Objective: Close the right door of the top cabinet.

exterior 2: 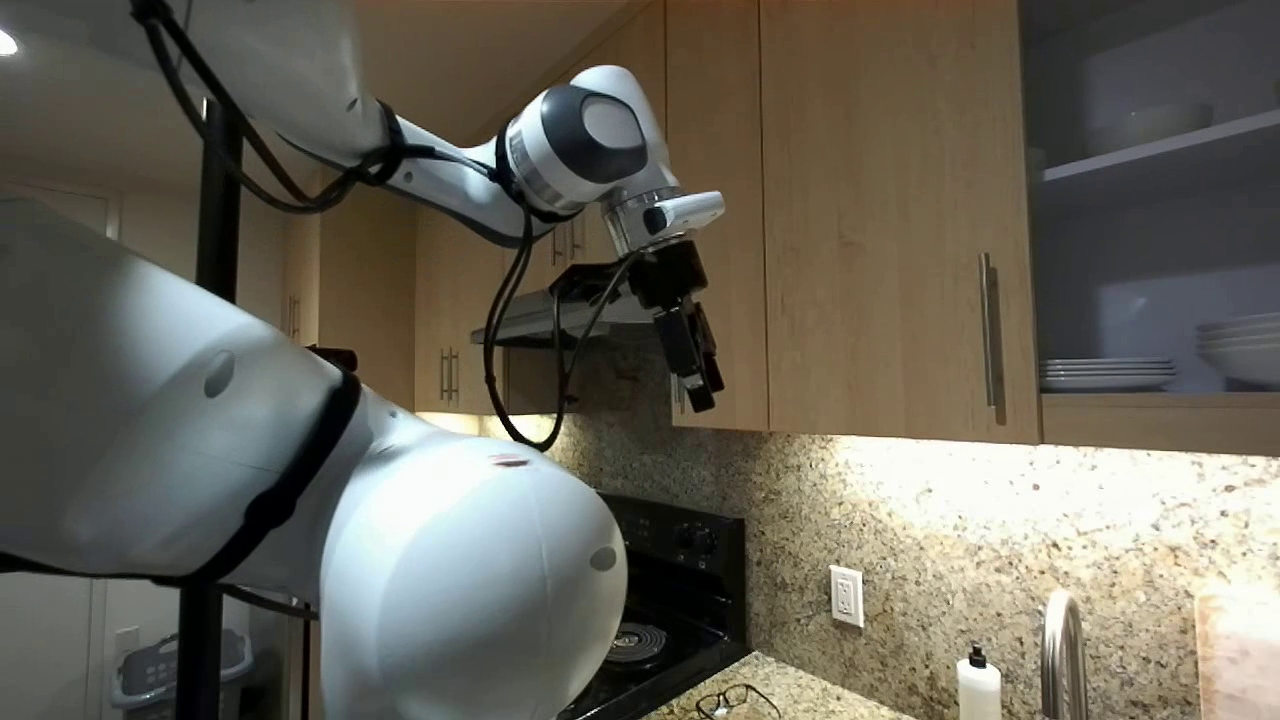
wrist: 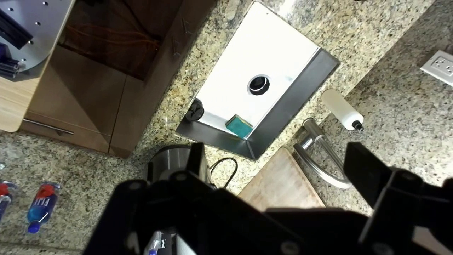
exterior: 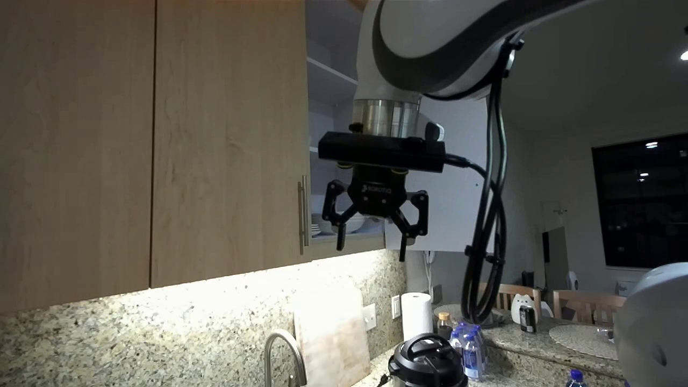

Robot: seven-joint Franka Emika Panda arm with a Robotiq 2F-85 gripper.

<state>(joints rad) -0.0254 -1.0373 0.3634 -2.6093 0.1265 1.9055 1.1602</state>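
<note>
Closure is yet to come: in an exterior view we see the right door [exterior: 446, 215] swung out from the top cabinet [exterior 2: 1160, 425], its pale inner face partly hidden by the arm [exterior: 430, 32]. White plates [exterior 2: 1105, 375] and bowls [exterior 2: 1245, 345] stand exposed inside, while the neighbouring wood door [exterior: 231, 134] lies flush in its place. The fingers [exterior: 341, 239] are spread wide with nothing between them; one overlaps the right door in that view, though whether they touch we cannot tell. We judge that the push belongs on the outer face, so the chief hazard is moving from the inner side, which would force the right door further open or trap the wrist [exterior: 384, 118] against the top cabinet. The drooping cables [exterior: 472, 269] may snag on the free edge if we pass it closely, and because the finger tips appear about level with the bottom edge, they might slip beneath instead of pressing. Too brisk a shove would, we expect, slam the right door and rattle the plates. As for pose, the arm is stretched high from the upper right of that view, wrist bent downward, fingers aimed at the bench [wrist: 92, 184]; through the wrist view we look down on the sink [wrist: 293, 99], with the tap [wrist: 313, 129] and a pale board [wrist: 279, 184] near its corner.
</note>
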